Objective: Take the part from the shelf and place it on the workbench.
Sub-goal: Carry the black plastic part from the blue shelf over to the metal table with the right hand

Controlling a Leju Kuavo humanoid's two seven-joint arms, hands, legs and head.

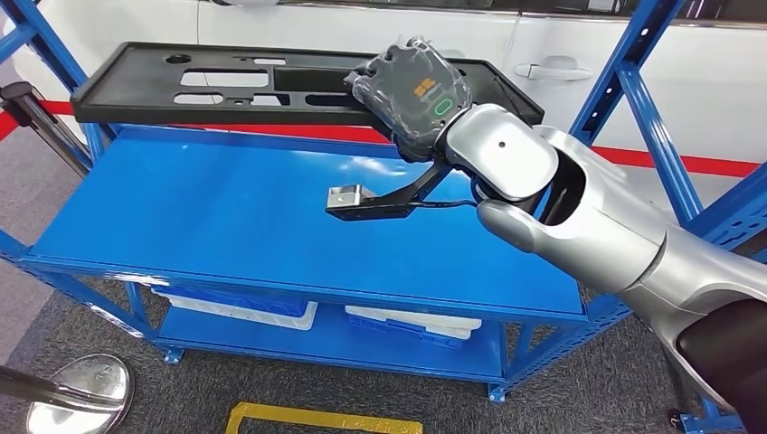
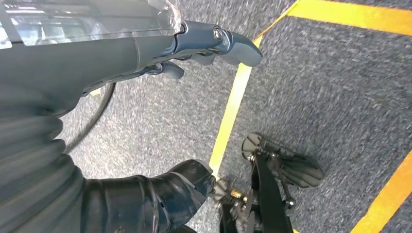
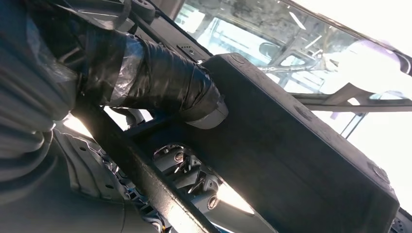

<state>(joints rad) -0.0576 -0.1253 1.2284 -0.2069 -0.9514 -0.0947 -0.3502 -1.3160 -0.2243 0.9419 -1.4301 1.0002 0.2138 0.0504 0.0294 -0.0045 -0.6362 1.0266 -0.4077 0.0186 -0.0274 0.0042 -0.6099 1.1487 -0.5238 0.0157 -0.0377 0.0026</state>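
From the head view I see my right hand reaching over the blue shelf to the long black plastic part, which lies across the shelf's back edge, its far end near the left upright. The hand sits on the part's right end. In the right wrist view the thumb presses over the part's rim and the darker fingers curl up beneath it, so I read the hand as grasping the part.

The part is off the blue deck at the hand's end, though I cannot tell whether its far end rests on the frame. A white car body stands just behind the shelf, with a red barrier belt strung between them.

My left hand hangs over grey carpet and a yellow floor line, its fingers loosely extended and holding nothing.
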